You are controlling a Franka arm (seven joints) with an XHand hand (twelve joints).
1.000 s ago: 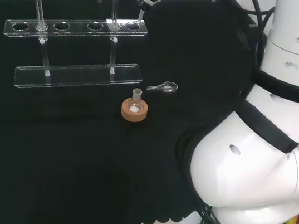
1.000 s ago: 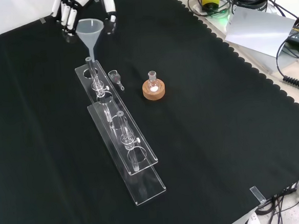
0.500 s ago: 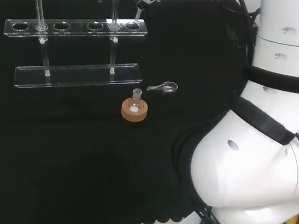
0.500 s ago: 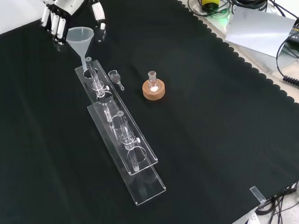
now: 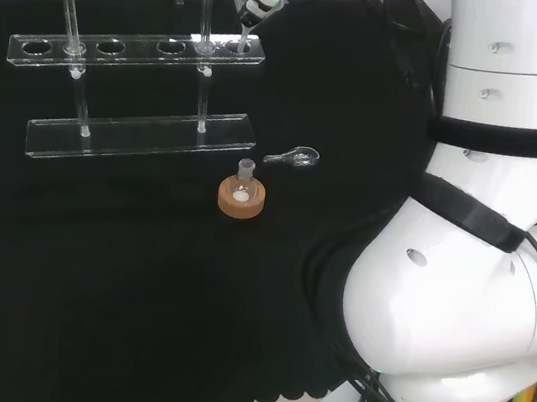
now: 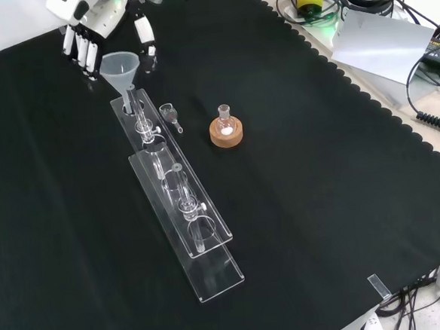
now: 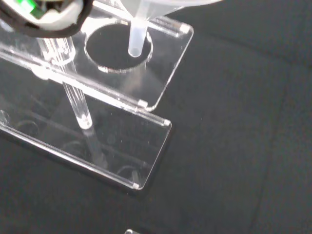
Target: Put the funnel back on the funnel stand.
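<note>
The clear funnel stand (image 6: 178,198) runs diagonally on the black surface (image 6: 318,166). At its 11 o'clock end in the front view, the robot hand (image 6: 93,23) pinches the funnel (image 6: 120,68) between curled fingers and thumb. The funnel's spout hangs at the end hole of the upper shelf.

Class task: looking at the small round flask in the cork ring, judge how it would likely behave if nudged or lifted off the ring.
The flask looks like clear glass, so probably fragile and smooth to hold. Its rounded body sits in the cork ring, which suggests it would roll or tip on bare cloth. It is small with only a little white content, so likely light.
</note>
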